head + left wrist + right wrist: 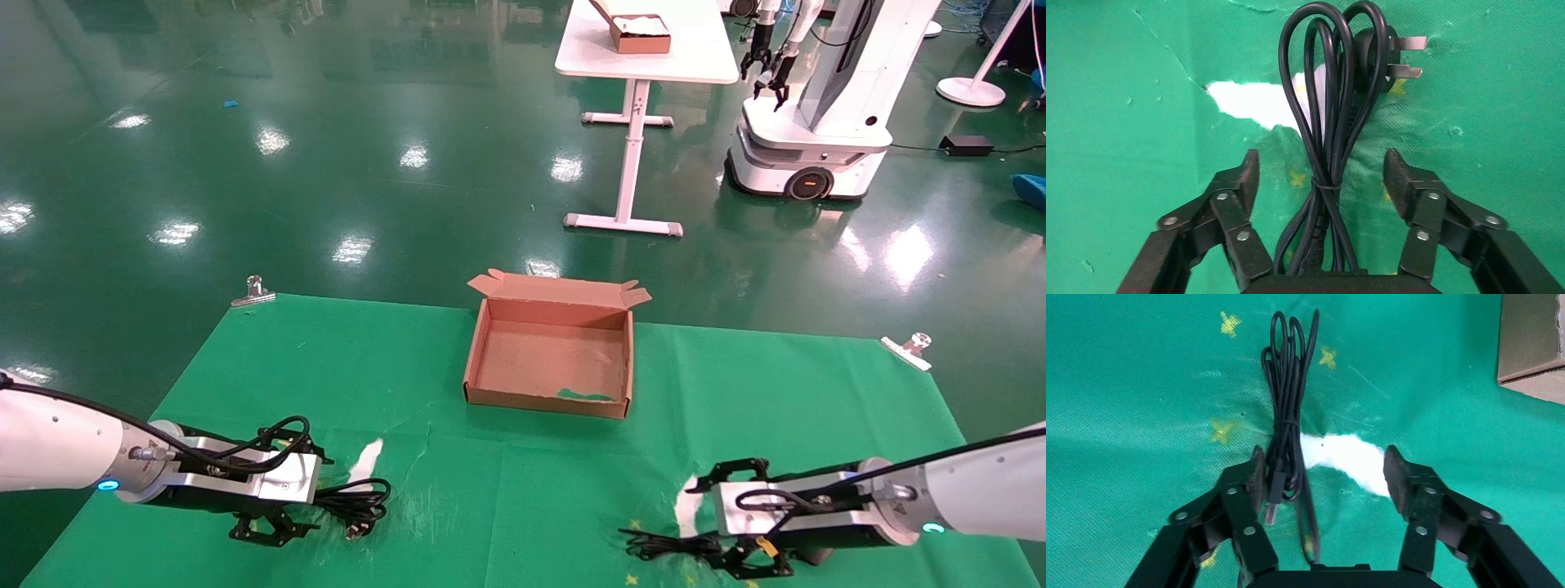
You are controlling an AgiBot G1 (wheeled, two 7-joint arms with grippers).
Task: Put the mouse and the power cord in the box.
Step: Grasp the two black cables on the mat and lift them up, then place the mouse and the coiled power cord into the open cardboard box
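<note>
1. Nearest the head camera, the right gripper point(739, 558) sits low over the near right part of the green cloth point(817, 392), jaws spread wide and holding nothing. In its wrist view its fingers point(1398, 471) stand either side of a thin bundled cable with a USB plug point(1286, 425), which lies close against one finger rather than centred.
2. Risk: closing from here could nudge the thin bundle aside or pinch only a strand, so the cable trails. The mouse body itself cannot be made out in any view; if it lies under the wrist, a lift by the cable alone would leave it dangling and swinging.
3. Across the cloth, the left gripper point(274, 527) is also spread and empty, straddling the power cord point(1330, 110) near the near left edge.
4. Risk: the cord's loops are held only by a thin tie at the waist; a grip off that waist could let loops spill, and the pronged plug point(1382, 58) might snag on the torn cloth patch point(1254, 101).
5. Appearance: the power cord is thick, glossy black, folded in long loops with a chunky plug and flat metal prongs.
6. Well beyond both arms, the cardboard box point(549, 390) stands open and empty at the middle of the cloth, flap raised at the far side.
</note>
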